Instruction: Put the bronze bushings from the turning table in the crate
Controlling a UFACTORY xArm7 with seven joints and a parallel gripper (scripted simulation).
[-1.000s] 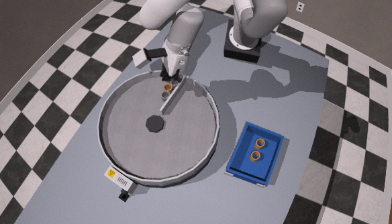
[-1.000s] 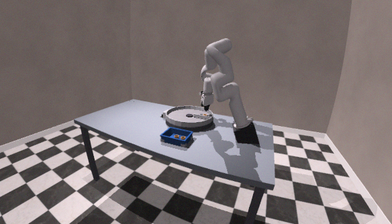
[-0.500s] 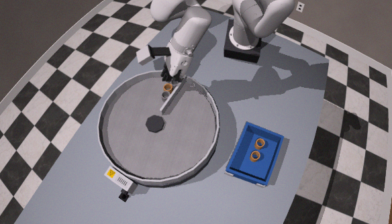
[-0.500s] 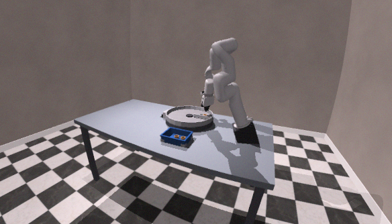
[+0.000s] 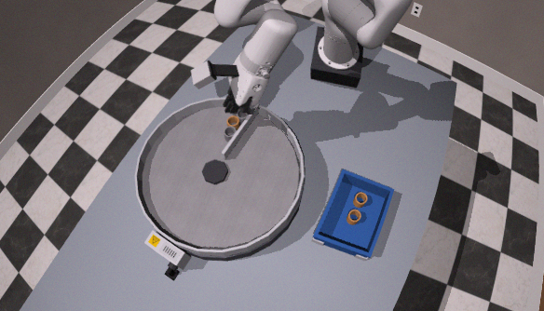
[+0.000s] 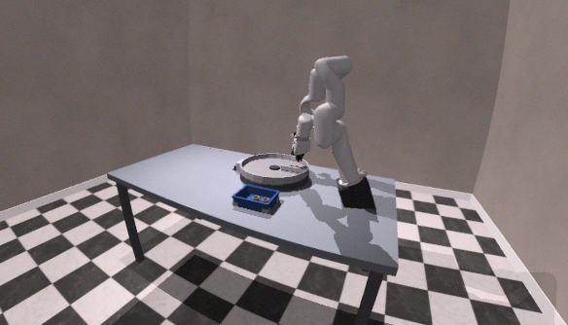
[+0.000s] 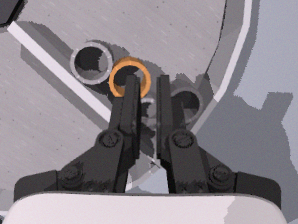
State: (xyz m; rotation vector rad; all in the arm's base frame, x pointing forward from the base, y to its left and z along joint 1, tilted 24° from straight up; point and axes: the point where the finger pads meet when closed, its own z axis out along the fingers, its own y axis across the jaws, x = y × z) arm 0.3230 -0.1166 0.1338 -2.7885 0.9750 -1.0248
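Bronze ring-shaped bushing (image 5: 233, 121) (image 7: 117, 89): I see it on the round grey turning table (image 5: 261, 203) (image 6: 273, 180) (image 7: 55, 165), beside its straight divider (image 5: 238, 134) (image 7: 60, 75). My black two-finger gripper (image 5: 238, 108) (image 6: 298, 159) (image 7: 148, 93) is nearly closed, gripping nothing, above the turning table.

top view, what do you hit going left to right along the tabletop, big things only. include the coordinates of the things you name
Turning table (image 5: 301, 175) (image 6: 274, 181) → blue crate (image 5: 321, 209) (image 6: 249, 205), with two bronze bushings inside.
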